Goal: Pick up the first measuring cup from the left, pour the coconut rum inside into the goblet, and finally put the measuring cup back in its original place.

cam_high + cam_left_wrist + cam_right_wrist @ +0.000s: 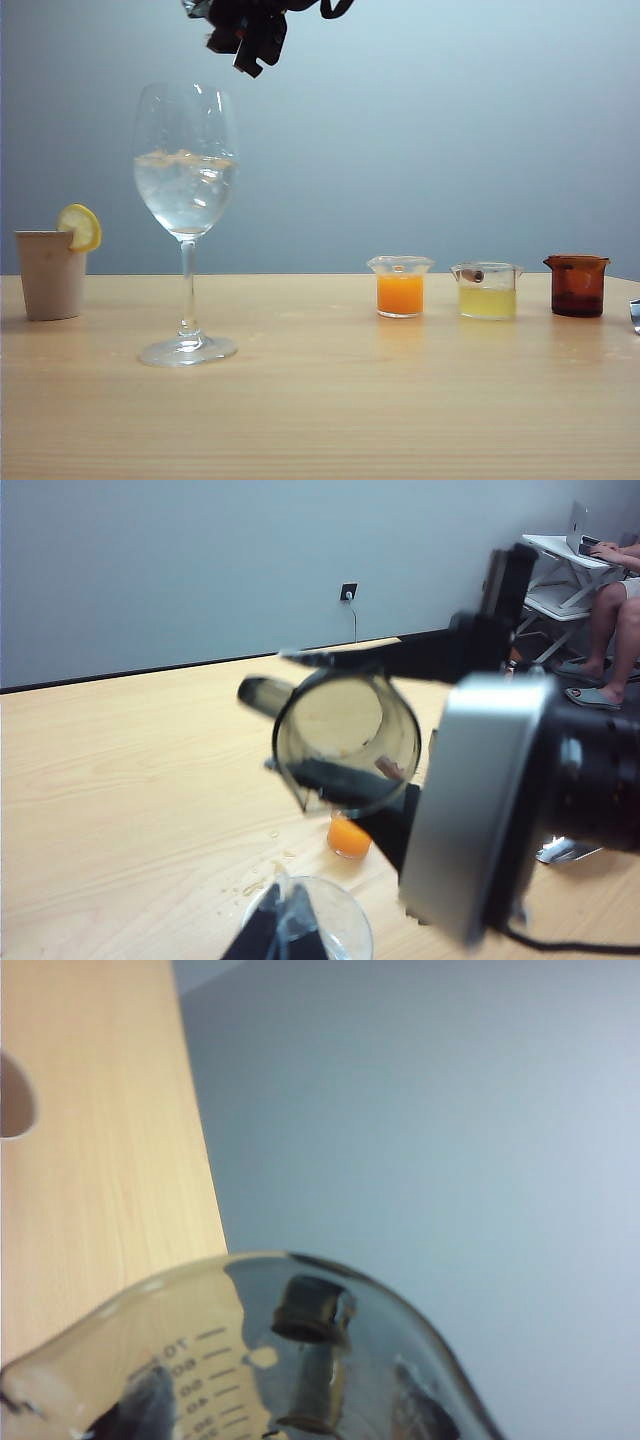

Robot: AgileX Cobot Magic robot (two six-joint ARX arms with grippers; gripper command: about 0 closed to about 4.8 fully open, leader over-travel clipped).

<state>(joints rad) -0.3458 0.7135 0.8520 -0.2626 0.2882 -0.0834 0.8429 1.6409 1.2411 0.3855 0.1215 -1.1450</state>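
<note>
The right claw (345, 780) grips the tipped measuring cup (345, 742) high above the goblet (186, 190); drifting off the rim would spill at most drops of rum onto the counter (320, 400). The left claw is shut on nothing.

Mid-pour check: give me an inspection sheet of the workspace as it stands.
Surface: wooden table, a few small specks near the goblet.
Job's things: goblet upright, holding clear liquid and ice; measuring cup tipped above it, no liquid visible inside.
Clutter: beige cup with lemon slice; orange cup; yellow cup; amber cup; metal item at the table edge.
Grippers: right tool high over the goblet, shut on the measuring cup; left tool beside the goblet rim, shut on nothing.
Cables: wall socket lead.
Surroundings: grey wall; seated person with laptop.
</note>
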